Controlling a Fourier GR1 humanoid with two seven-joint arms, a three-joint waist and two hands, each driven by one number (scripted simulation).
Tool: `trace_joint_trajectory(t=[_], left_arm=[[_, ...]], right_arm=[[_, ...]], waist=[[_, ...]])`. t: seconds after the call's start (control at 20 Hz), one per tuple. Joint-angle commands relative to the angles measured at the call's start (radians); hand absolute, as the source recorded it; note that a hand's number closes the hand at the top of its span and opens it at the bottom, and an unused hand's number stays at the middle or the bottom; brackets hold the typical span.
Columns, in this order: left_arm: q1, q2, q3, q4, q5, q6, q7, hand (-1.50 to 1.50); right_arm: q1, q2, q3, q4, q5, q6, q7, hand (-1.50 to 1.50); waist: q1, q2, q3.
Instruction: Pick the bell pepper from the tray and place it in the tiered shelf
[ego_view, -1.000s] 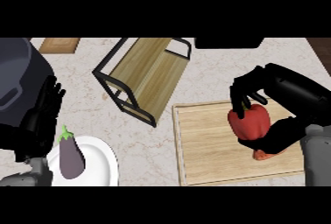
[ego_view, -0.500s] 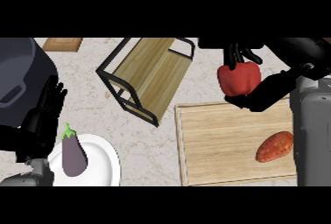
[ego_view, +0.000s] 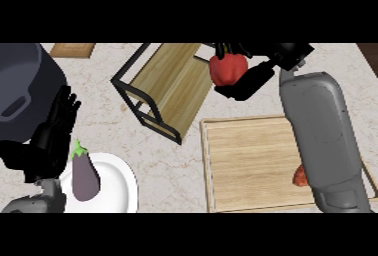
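Observation:
My right hand (ego_view: 249, 80) is curled round a red bell pepper (ego_view: 226, 69) and holds it in the air beside the right end of the tiered shelf (ego_view: 168, 85). The shelf has a black wire frame and light wooden boards and stands slanted at the counter's upper middle. The wooden tray (ego_view: 247, 165) lies lower right, below my right forearm. My left hand (ego_view: 53, 131) rests open at the left edge, fingers up.
An orange-red vegetable (ego_view: 300, 176) lies on the tray, half hidden by my right forearm. A purple eggplant (ego_view: 83, 173) sits on a white plate (ego_view: 122, 184) at lower left. A dark pot (ego_view: 22, 85) fills the upper left corner. A small wooden board (ego_view: 72, 48) lies at the top edge.
My right hand lifted the bell pepper off the tray and carried it up and left to the shelf's right end. The left hand stayed still.

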Motion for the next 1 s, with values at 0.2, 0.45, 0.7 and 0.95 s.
trace_joint_trajectory(t=[0.2,0.45,0.7,0.95], left_arm=[[0.063,0.002,0.004,-0.039,0.023,-0.042,-0.013,0.00],[-0.011,-0.001,0.021,0.020,0.010,-0.023,-0.016,0.00],[0.006,-0.028,-0.013,0.009,-0.010,-0.014,-0.018,0.00],[0.012,-0.014,-0.005,-0.032,-0.009,-0.021,0.009,0.00]], right_arm=[[-0.096,0.046,-0.002,0.298,0.070,-0.222,-0.176,1.50],[-0.166,0.064,-0.001,0.469,0.082,-0.301,-0.286,1.50],[-0.249,0.089,-0.010,0.631,0.017,-0.425,-0.213,1.50],[-0.300,0.089,-0.030,0.798,0.004,-0.385,-0.295,-1.50]], waist=[[0.006,0.001,0.000],[0.004,0.002,0.000],[0.022,0.005,0.000],[0.021,0.006,0.000]])
